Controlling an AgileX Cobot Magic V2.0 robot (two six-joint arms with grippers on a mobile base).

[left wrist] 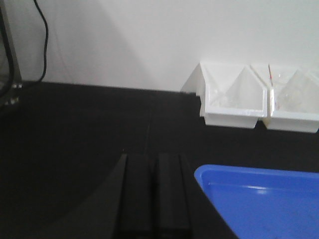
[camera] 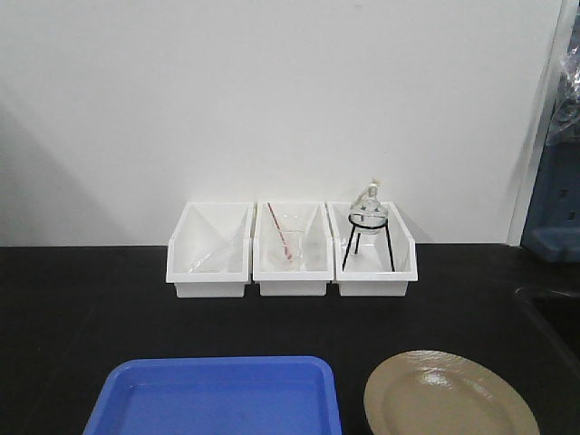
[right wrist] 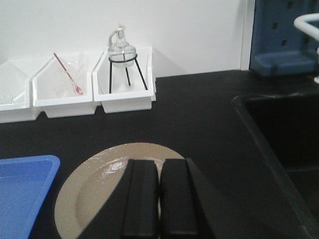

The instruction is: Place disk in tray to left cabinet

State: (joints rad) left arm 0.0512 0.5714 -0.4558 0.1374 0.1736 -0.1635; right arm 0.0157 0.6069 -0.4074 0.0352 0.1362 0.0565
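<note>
The disk point(camera: 450, 395) lies flat on the black counter point(camera: 91, 308) at near right, just beside the blue tray point(camera: 217, 403) but not touching it. It looks stiff, glossy, probably slippery and breakable — best pinched at its thin rim. The right gripper point(right wrist: 159, 167) hangs over it, jaws pressed together and empty; the left gripper point(left wrist: 153, 162) is the same.

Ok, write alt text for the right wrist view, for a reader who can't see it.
The right gripper, fingers shut, hovers over a tan disk on a black counter, a corner of the blue tray to its left. Behind stand three white bins, the rightmost holding a glass flask on a black tripod; a dark sink lies at right.
</note>
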